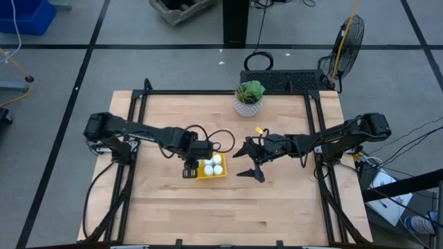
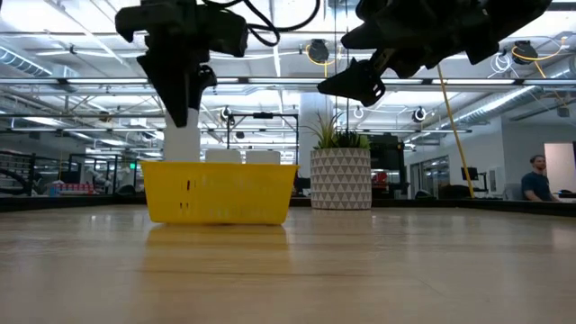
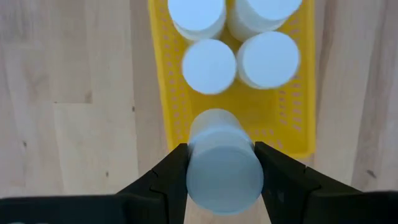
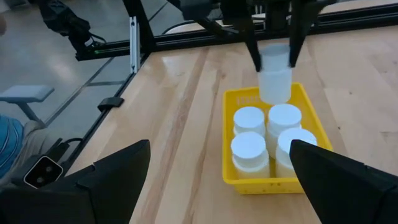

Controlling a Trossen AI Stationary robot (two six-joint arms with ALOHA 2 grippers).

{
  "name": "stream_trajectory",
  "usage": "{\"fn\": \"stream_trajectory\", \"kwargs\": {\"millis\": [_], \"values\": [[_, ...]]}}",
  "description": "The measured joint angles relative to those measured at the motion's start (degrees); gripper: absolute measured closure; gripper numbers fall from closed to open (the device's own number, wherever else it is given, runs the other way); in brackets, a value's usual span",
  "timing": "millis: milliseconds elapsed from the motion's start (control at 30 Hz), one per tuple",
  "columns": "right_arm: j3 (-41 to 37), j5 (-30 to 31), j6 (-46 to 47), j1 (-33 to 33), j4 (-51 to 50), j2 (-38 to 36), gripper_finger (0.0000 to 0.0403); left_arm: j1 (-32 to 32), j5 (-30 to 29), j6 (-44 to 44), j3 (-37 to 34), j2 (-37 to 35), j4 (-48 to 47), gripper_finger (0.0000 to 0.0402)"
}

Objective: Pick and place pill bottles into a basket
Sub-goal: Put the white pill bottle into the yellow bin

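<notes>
— Where are the pill bottles sitting?
— Four white pill bottles (image 4: 266, 142) are standing upright, packed together in the yellow basket (image 4: 233, 175).
— And the fifth bottle (image 4: 275, 78)?
— It's hanging upright over the basket's edge, pinched by the left gripper (image 3: 222, 169).

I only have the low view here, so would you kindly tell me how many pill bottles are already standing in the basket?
Observer: Four pill bottles stand in the basket, seen from the left wrist view.
Operator: Thank you; is the left gripper carrying anything?
Observer: Yes, the left gripper is shut on a fifth bottle, held upright above the basket's vacant end.
Operator: And where is the right arm?
Observer: The right gripper hangs open above the bare table, beside the basket and clear of it, holding nothing.
</notes>
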Motion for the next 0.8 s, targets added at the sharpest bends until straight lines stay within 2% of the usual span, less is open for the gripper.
{"fn": "stream_trajectory", "kwargs": {"millis": [800], "values": [[0.0, 0.0, -0.2, 0.0, -1.1, 0.0, 0.0023, 1.2, 1.3, 2.1, 0.0, 0.2, 3.0, 0.0238]]}}
